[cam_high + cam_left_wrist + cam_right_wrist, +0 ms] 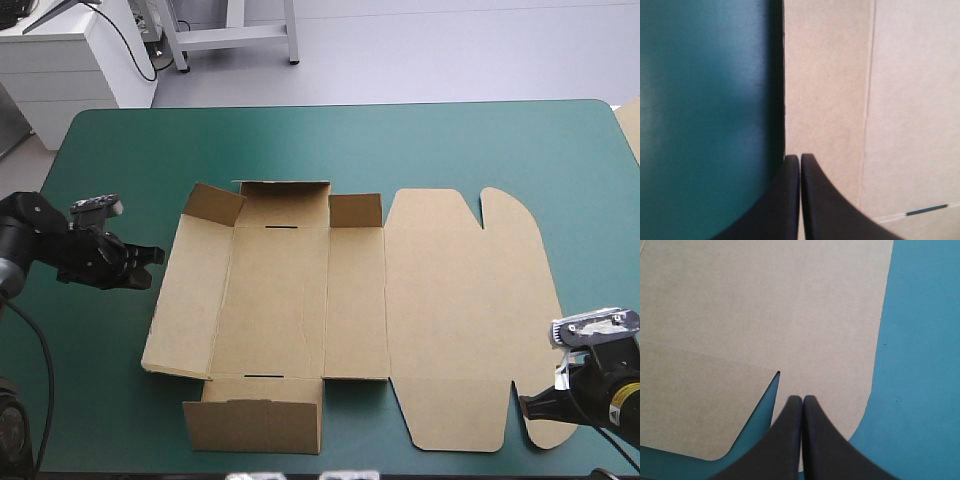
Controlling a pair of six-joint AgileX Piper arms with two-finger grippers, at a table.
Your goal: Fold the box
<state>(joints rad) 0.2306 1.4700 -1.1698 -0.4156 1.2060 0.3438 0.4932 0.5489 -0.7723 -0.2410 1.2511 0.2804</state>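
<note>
The brown box (300,290) lies as a cut sheet in the middle of the teal-green cover (120,150). Its left wall (185,290) leans up, the near end wall (255,425) and far end wall (285,205) stand raised, and the lid (460,310) lies flat to the right. My left gripper (155,255) is shut, its tips (800,156) right at the left wall's outer edge (840,100). My right gripper (525,405) is shut too, and its tips (802,399) hover over the lid's near right corner (765,305), beside a slit.
Bare teal-green cover (925,365) runs along the lid's right side and behind the box up to the far edge. A pale object (630,125) shows at the table's right edge. A white cabinet (60,60) stands beyond the far left corner.
</note>
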